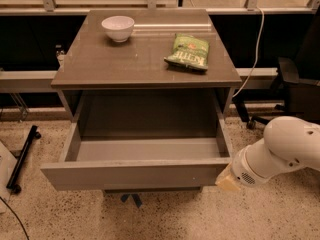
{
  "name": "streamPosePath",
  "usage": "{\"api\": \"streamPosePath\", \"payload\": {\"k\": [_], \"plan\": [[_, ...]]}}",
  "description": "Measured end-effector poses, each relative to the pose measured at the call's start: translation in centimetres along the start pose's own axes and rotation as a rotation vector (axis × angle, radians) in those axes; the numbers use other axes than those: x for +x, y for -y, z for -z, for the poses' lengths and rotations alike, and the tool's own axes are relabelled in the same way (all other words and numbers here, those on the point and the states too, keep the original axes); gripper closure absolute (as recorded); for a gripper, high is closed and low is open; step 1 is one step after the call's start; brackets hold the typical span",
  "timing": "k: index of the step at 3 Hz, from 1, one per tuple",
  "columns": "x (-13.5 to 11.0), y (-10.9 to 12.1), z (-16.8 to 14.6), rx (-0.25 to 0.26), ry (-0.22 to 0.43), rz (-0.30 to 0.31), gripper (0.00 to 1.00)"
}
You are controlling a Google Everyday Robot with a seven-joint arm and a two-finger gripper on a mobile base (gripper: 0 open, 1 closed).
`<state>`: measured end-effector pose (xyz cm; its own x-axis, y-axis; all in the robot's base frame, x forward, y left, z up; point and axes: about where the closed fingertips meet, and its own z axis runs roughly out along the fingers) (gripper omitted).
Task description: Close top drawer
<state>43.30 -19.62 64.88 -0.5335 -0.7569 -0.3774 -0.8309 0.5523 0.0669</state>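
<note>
The top drawer (135, 174) of the grey cabinet is pulled far out and its inside is bare. Its flat handleless front faces me at the bottom of the view. My white arm comes in from the right. The gripper (227, 183) sits at the right end of the drawer front, touching or almost touching its corner. Only its pale tip shows; the arm's wrist hides the rest.
On the cabinet top (100, 64) stand a white bowl (118, 27) at the back left and a green chip bag (189, 51) at the right. A black chair base (285, 96) is at the right, a black stand leg (22, 159) on the floor at left.
</note>
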Motion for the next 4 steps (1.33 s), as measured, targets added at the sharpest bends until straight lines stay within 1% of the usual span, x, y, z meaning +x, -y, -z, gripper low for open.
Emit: {"api": "streamPosePath", "payload": {"k": [1, 2, 3, 4], "plan": [[-2.2, 0.9, -0.4, 0.049, 0.064, 0.015, 1.00], [-2.5, 1.0, -0.5, 0.057, 0.073, 0.018, 1.00], [-6.2, 3.1, -0.7, 0.103, 0.154, 0.061, 1.00], [-6.4, 3.1, -0.7, 0.105, 0.161, 0.064, 1.00]]}}
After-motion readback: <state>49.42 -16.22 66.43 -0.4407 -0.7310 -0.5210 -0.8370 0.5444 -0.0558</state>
